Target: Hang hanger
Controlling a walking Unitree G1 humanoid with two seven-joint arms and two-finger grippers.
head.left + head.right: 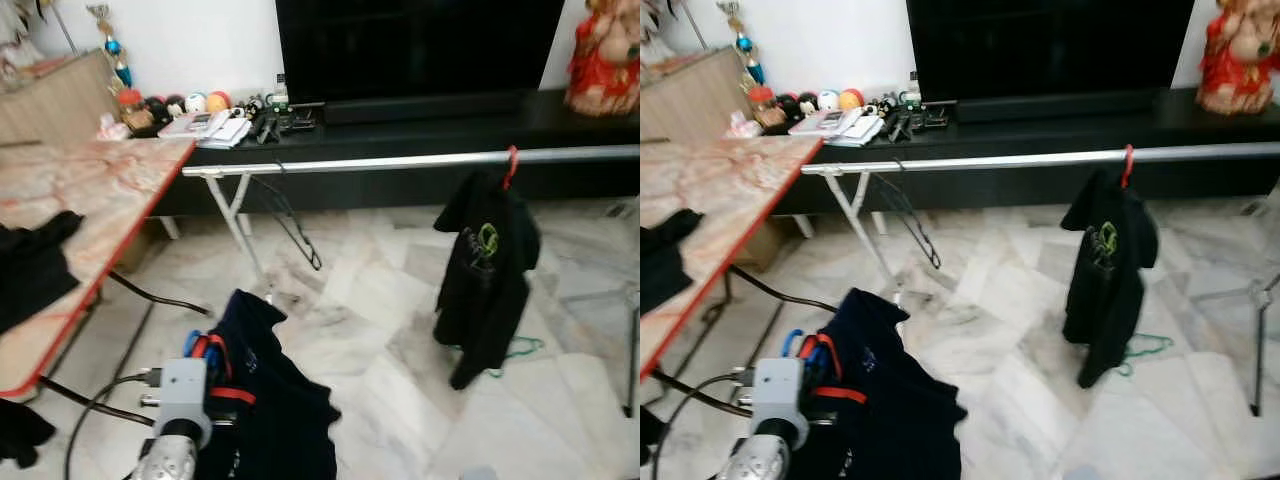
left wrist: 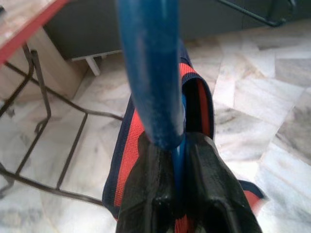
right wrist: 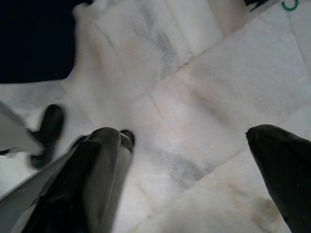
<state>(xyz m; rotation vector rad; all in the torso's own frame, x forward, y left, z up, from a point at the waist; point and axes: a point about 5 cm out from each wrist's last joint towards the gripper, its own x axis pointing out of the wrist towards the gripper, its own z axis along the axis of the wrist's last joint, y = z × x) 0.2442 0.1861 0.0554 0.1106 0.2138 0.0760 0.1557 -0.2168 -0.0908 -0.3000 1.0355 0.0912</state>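
My left gripper (image 2: 178, 162) is shut on the blue hanger (image 2: 151, 73), whose hook rises in front of the wrist camera. A navy shirt (image 1: 270, 400) with a red-striped collar (image 2: 129, 150) hangs from that hanger, low at the left over the floor. The silver clothes rail (image 1: 400, 162) runs across the room ahead, well beyond and above the hanger. On the rail hang a bare black wire hanger (image 1: 295, 225) and, further right, a black shirt (image 1: 485, 275) on a red hanger (image 1: 512, 165). My right gripper (image 3: 189, 160) is open, pointing down at the marble floor.
A marble-patterned table (image 1: 90, 200) with a red edge stands at the left, with dark clothes (image 1: 30, 265) on it. A black TV bench (image 1: 420, 130) with small items runs behind the rail. A green hanger (image 1: 520, 348) lies on the floor under the black shirt.
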